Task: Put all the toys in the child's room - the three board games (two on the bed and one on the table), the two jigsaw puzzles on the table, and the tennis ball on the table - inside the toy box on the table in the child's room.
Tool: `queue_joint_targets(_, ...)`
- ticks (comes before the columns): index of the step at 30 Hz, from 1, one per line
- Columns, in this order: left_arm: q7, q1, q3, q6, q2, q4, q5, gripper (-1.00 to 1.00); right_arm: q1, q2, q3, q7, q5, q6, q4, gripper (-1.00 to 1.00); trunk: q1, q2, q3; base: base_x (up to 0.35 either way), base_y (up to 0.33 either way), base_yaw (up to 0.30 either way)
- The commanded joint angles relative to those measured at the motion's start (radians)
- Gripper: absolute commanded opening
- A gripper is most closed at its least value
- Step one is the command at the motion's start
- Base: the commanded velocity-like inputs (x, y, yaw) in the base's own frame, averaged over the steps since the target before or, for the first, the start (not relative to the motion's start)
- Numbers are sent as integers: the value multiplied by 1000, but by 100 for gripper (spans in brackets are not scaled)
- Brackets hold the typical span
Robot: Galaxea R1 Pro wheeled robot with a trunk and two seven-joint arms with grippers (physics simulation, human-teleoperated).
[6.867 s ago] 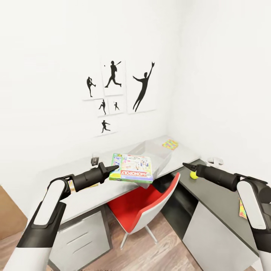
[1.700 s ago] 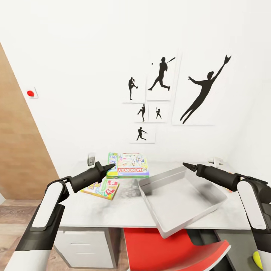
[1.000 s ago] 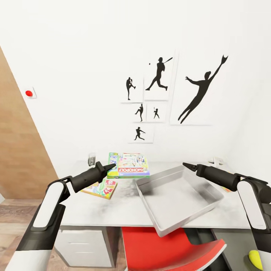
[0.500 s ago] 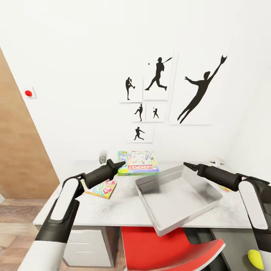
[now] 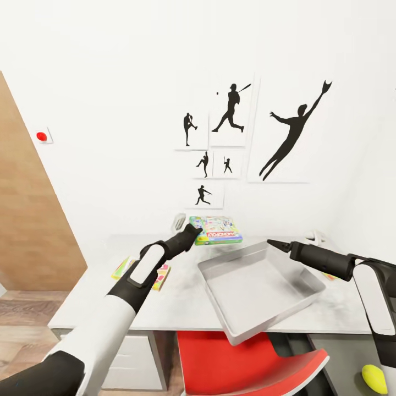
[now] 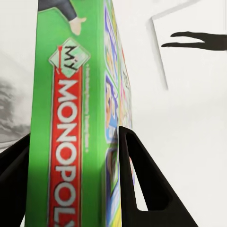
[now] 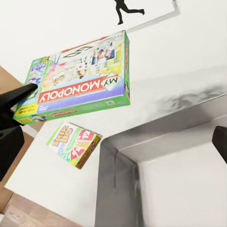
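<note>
One edge of the MY MONOPOLY box (image 5: 216, 230) is clamped in the left gripper (image 6: 75, 156), held above the table (image 5: 181, 297) just behind the toy box (image 5: 258, 291). Such a thin grip could let it tilt and catch the rim. The right gripper (image 5: 273, 243) looks closed and empty.

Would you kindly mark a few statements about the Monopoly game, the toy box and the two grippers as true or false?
1. The left gripper holds the Monopoly box above the table. True.
2. The toy box already contains a game. False: it is empty.
3. The right gripper holds the tennis ball. False: it holds nothing; the ball is low at the right.
4. A small yellow-red-green game lies on the table beside the toy box. True.
</note>
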Motion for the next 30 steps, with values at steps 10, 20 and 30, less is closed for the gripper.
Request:
queue_joint_targets(10, -60, 13, -28, -34, -7, 39, -7, -100, -1, 5, -8, 20, 9, 4, 0, 100, 1, -2, -2, 0, 0, -62)
queue_joint_targets(20, -64, 21, -29, -35, -6, 40, -8, -100, -1, 7, -7, 21, 9, 4, 0, 100, 1, -2, -2, 0, 0, -181)
queue_joint_targets(30, -65, 25, -28, -34, -3, 41, -7, -100, -1, 7, 4, 20, 9, 4, 0, 100, 1, -2, -2, 0, 0, -268)
